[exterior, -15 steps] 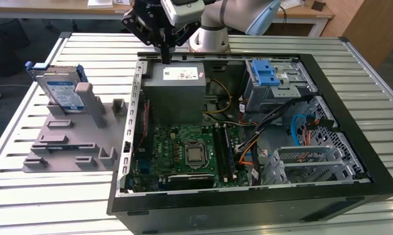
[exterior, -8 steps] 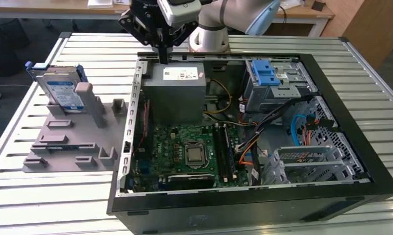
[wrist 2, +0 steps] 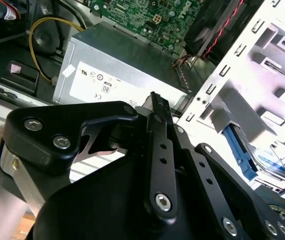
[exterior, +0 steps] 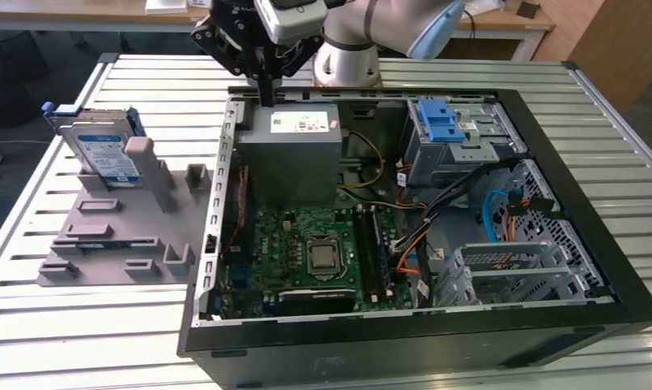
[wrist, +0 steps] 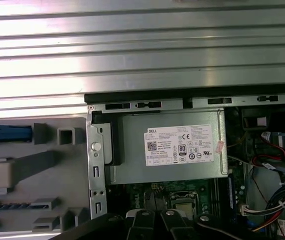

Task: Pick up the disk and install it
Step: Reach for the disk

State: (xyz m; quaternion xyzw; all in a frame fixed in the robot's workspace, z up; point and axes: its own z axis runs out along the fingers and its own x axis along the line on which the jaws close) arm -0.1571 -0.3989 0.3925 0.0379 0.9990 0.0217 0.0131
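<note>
1. The gripper (exterior: 267, 96) hangs over the far rim of the open computer case (exterior: 586, 203). It points straight down, just above the grey power-supply box (exterior: 293, 150).
2. Its jaws are pinched together into one narrow black tip with nothing between them, so it is empty. The second wrist view agrees: the gripper (wrist 2: 155, 102) tapers to a single point over the power-supply box (wrist 2: 117, 65).
3. The disk (exterior: 96, 150) is nowhere near the case's insides. It stands on edge in a grey holder (exterior: 109, 244) on the slatted metal table (exterior: 76, 341), outside the case wall at the exterior view's left.
4. Here is the relation that matters. From the gripper, the disk lies off to the exterior view's left, lower down and a little nearer that camera. The two are well apart, with the case's side wall between them.
5. The disk's broad labelled face is turned towards the exterior camera, framed by its blue bracket (exterior: 55, 114), and its thin top edge runs roughly across that view. Whether the long side is upright or level is hard to call from here.
6. In the first wrist view, a blue strip (wrist: 5, 134) beside the holder is probably that same top edge seen from above.
7. My read is that the pick-up has not begun. The silver cage (exterior: 456, 134) with its blue latch sits in the case on the gripper's other side, at the exterior view's right.
</note>
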